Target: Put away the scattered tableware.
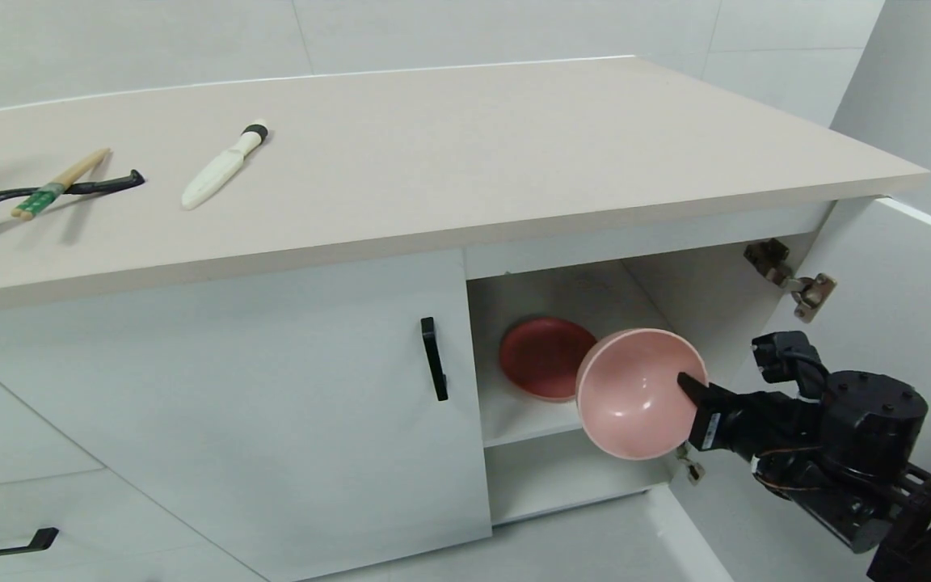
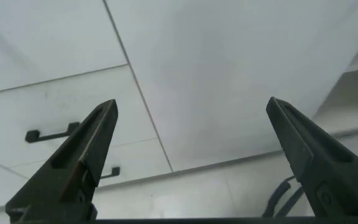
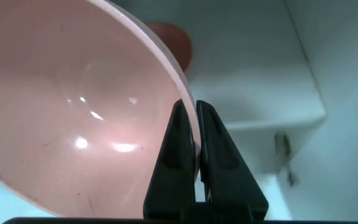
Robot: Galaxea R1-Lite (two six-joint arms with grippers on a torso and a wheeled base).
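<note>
Although a red plate (image 1: 545,356) already lies on the cupboard shelf (image 1: 526,424), the job looks only partly done. The right tool (image 1: 693,386) is clamped on the rim of the pink bowl (image 1: 635,394), holding it tilted at the open cupboard's mouth, just in front of the plate and not yet set down. On the tabletop (image 1: 473,153) lie a white knife (image 1: 223,166), chopsticks (image 1: 61,182) and a black utensil (image 1: 94,187), all to be stored. The left tool (image 2: 191,124) is spread wide and empty, facing closed drawer fronts (image 2: 42,93). The head view gives the leftovers; the right wrist view adds how one finger sits inside the bowl's rim and one outside.
</note>
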